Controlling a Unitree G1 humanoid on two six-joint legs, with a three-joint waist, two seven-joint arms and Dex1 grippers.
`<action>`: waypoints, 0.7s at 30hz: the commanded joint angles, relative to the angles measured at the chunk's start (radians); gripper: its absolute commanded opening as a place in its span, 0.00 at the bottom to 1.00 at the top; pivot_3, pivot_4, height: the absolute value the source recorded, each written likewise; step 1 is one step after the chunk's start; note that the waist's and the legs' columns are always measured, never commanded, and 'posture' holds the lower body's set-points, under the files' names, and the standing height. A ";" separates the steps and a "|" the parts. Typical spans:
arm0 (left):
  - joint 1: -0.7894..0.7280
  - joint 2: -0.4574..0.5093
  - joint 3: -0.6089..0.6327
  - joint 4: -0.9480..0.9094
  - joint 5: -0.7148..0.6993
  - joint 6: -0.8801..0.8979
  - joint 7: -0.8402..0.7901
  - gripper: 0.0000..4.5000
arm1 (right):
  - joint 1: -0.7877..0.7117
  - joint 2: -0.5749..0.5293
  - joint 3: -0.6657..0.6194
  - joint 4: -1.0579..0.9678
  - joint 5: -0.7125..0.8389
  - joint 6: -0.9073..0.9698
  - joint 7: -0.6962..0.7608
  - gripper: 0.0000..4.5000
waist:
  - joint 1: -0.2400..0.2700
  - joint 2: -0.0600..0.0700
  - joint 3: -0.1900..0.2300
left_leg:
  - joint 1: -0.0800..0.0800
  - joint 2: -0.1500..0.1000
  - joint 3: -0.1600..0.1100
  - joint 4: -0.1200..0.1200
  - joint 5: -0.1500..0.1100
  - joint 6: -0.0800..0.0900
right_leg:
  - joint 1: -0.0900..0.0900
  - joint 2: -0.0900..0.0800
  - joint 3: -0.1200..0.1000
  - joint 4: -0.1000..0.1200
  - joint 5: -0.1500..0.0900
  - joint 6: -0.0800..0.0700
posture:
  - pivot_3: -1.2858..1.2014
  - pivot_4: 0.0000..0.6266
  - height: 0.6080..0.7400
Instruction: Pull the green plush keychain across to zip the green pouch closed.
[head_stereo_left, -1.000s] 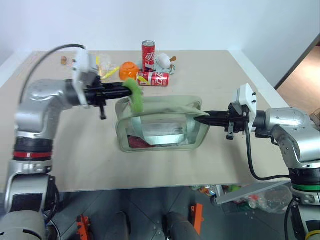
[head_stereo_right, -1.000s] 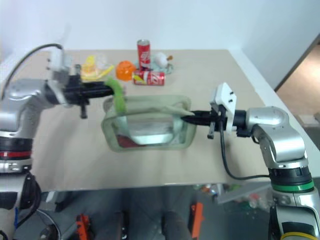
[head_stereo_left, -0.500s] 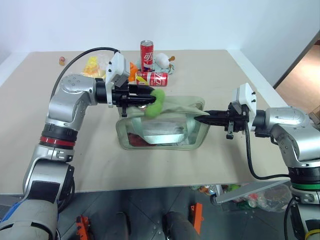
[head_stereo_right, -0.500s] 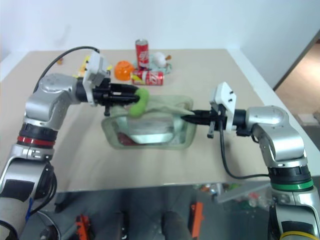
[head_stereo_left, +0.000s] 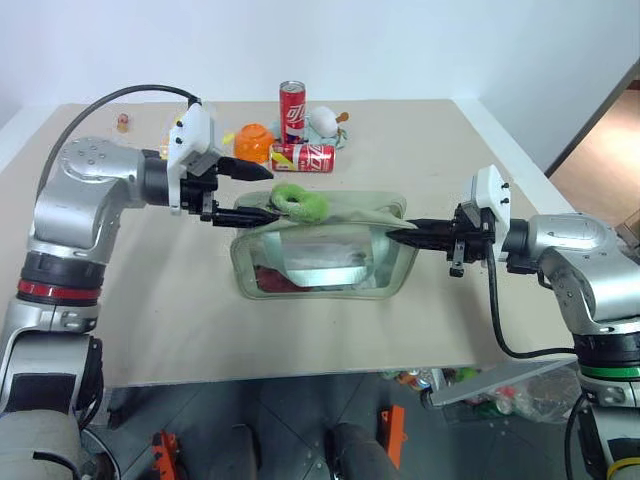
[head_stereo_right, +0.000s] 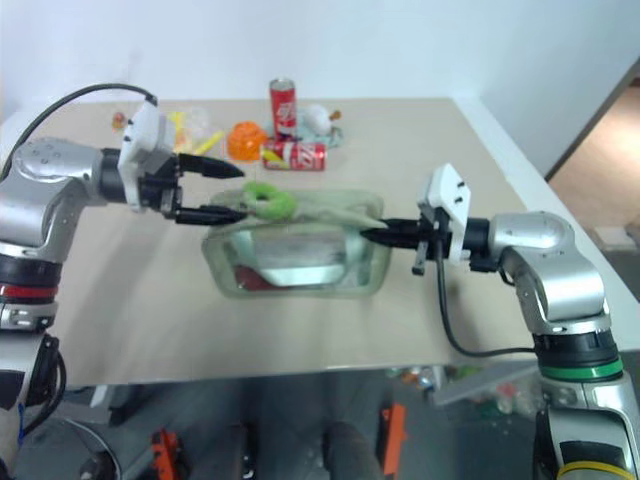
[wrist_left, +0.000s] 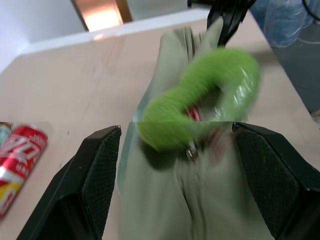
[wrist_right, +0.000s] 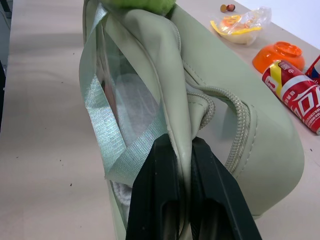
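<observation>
This looks like a robot test room or lab rather than a home: a plain beige bench (head_stereo_left: 420, 330) stands against bare white walls (head_stereo_left: 420, 45), with odd props bunched at its far edge, red soda cans (head_stereo_left: 296, 110) and an orange bowl (head_stereo_left: 257, 141), and a bag of bottles (head_stereo_left: 520, 395) dumped on the grey floor (head_stereo_left: 290, 420).

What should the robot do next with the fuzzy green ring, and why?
Probably draw the left gripper away from the green plush keychain. Its jaws stand open, the ring lies free on top of the green pouch, and the right gripper pinches the pouch's end fabric.
</observation>
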 joint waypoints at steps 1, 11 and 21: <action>0.055 0.048 0.092 -0.136 -0.079 0.089 0.036 0.82 | -0.031 0.007 0.008 0.005 -0.002 -0.027 0.021 0.00 | -0.001 0.000 0.000 | 0.000 0.000 0.000 0.000 0.000 0.000 | 0.000 0.000 0.000 0.000 0.000 0.000 | 0.52 0.24 1.00; 0.404 0.010 0.279 -0.409 -0.208 0.207 0.291 0.82 | -0.048 0.010 0.019 0.032 -0.006 -0.038 0.042 0.00 | -0.002 0.001 0.000 | 0.002 0.000 0.000 -0.001 0.000 0.000 | 0.000 0.000 0.000 0.002 -0.001 -0.001 | 0.52 0.24 1.00; 0.508 -0.096 0.239 -0.422 -0.164 0.105 0.417 0.50 | -0.050 0.006 0.016 0.027 -0.006 -0.030 0.044 0.00 | -0.002 0.001 0.000 | 0.009 0.000 0.001 -0.001 0.000 0.001 | 0.007 0.000 0.002 0.002 0.000 0.000 | 0.52 0.24 1.00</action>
